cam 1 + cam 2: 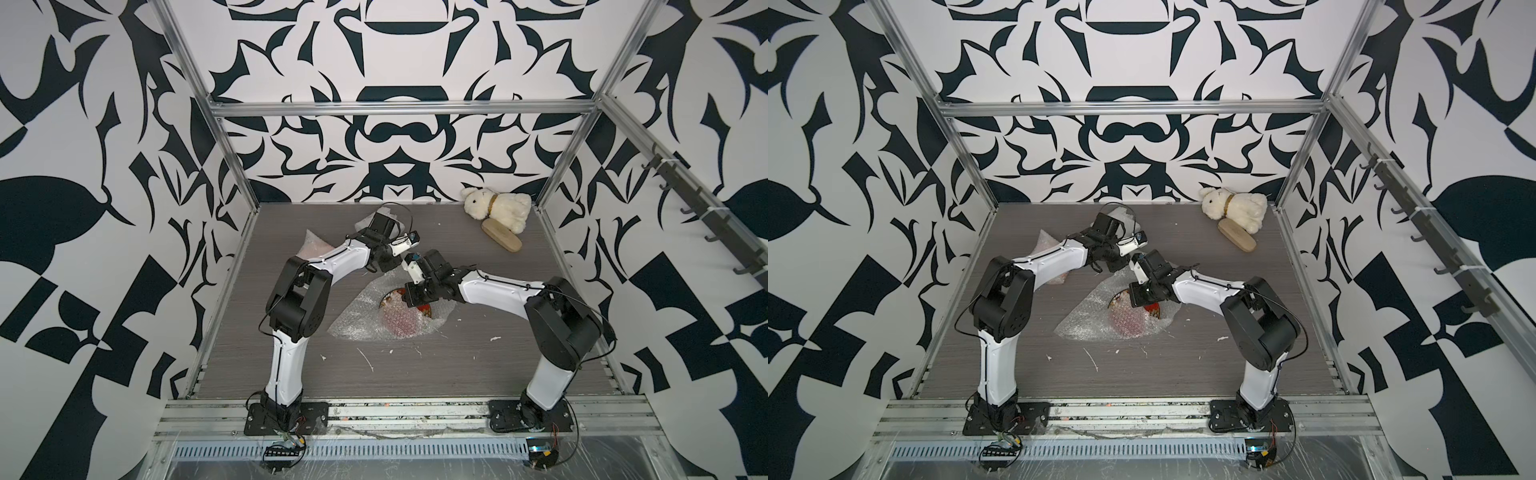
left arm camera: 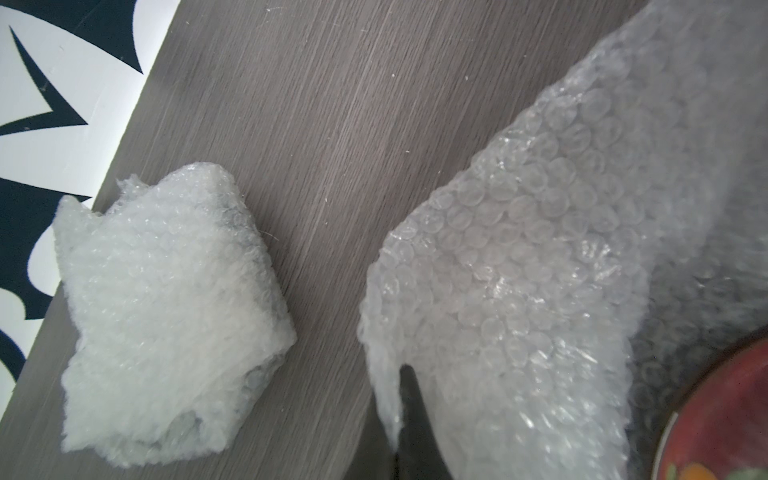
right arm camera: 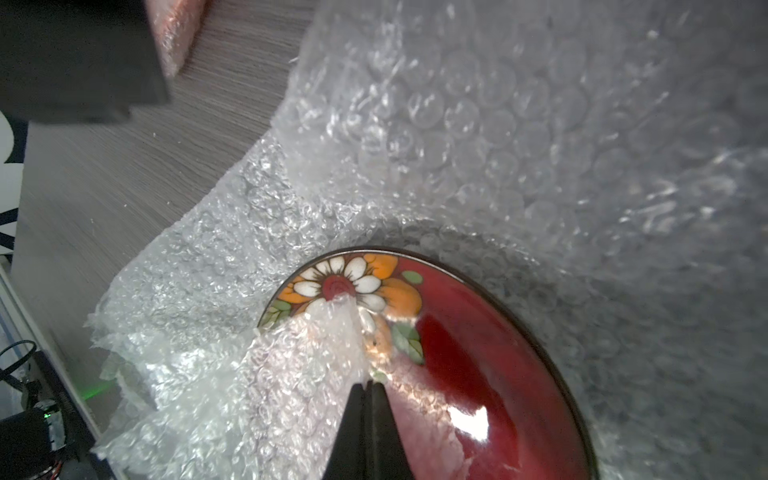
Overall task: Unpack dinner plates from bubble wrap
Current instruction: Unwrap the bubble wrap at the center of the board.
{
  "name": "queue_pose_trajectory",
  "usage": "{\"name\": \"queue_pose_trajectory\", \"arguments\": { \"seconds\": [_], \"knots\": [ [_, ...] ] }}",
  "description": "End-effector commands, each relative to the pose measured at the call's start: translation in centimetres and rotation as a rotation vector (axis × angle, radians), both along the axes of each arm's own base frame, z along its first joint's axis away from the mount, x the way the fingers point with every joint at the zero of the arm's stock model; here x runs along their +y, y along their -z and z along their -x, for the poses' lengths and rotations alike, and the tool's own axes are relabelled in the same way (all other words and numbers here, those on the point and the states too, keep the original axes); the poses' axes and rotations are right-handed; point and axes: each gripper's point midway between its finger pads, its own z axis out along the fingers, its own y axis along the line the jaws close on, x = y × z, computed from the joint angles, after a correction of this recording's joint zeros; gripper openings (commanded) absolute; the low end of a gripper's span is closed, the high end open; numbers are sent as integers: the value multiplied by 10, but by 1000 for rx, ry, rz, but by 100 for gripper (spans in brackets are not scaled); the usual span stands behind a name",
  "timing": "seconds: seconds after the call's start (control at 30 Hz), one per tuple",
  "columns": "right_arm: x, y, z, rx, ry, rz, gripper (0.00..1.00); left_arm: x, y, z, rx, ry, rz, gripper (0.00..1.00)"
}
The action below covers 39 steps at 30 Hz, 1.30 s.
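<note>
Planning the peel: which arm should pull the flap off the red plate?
Right. The right pincer is shut on the bubble wrap flap lying over the red plate. The left pincer only pinches the sheet's outer edge, away from the plate.

High stereo overview; two close wrist-cams.

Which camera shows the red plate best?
Right wrist view: the red plate fills the foreground, flowers sharp, partly under bubble wrap. Both top views show it small, mostly veiled; the left wrist view catches only an edge.
</note>
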Motion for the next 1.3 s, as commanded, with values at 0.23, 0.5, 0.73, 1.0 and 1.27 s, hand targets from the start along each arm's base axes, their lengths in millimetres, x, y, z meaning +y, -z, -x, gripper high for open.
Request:
{"name": "queue_pose_trajectory", "arguments": {
  "seconds": [0.23,0.5,0.73,1.0,1.27],
  "knots": [
    [1,-23,13,-23,-36,-52,0,-1,10,2,39,9,-8,0],
    [-4,-28,32,-20,-74,-75,0,-1,8,-1,28,6,-11,0],
    [-7,-31,52,-3,-118,-93,0,-2,9,-2,28,6,-15,0],
    [-9,-31,72,19,-162,-100,0,-1,12,-3,31,1,-23,0],
    [-12,-24,97,59,-210,-93,0,-1,13,-5,27,-4,-28,0]
  ]
}}
